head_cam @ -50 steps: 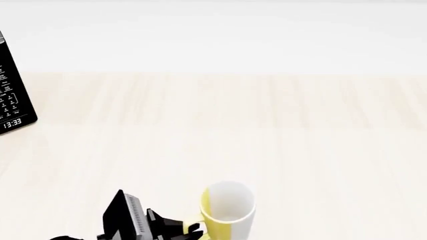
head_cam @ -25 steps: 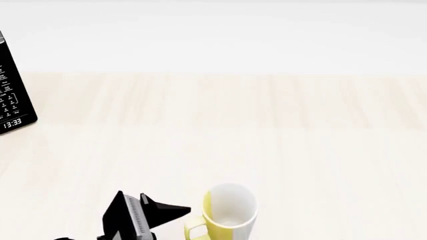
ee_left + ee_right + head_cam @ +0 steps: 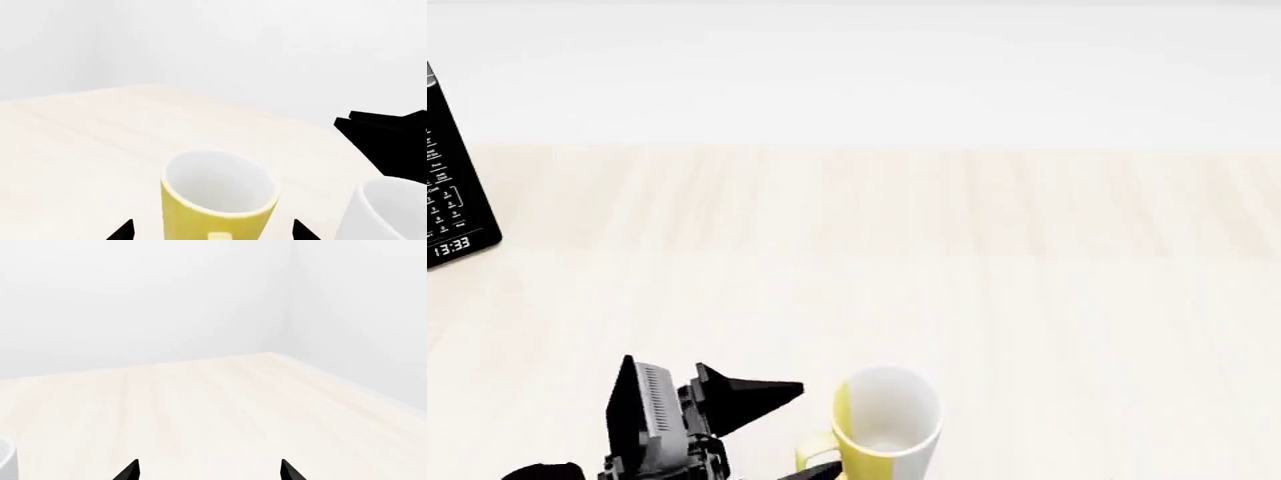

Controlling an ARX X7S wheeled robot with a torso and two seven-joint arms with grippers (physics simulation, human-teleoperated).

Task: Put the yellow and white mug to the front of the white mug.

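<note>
The yellow and white mug (image 3: 884, 428) stands upright at the table's near edge, with its yellow handle toward my left gripper (image 3: 803, 428). That gripper is open and its jaws stand apart on either side of the handle without gripping it. In the left wrist view the mug (image 3: 217, 200) is close ahead of the open gripper (image 3: 213, 235), and the white mug (image 3: 388, 212) stands just beside it, cut off by the frame edge. The white mug is out of the head view. My right gripper (image 3: 208, 472) is open and empty over bare table, and a white mug's rim (image 3: 4, 460) shows at the edge of its view.
A black appliance with a keypad and a 13:33 display (image 3: 454, 195) stands at the table's far left. A black shape (image 3: 393, 147) sits behind the white mug in the left wrist view. The light wooden table (image 3: 961, 250) runs back to a white wall.
My left gripper was shut on the mug's handle a second ago. It has opened and drawn back to the left. The mug stays standing, barely shifted.
</note>
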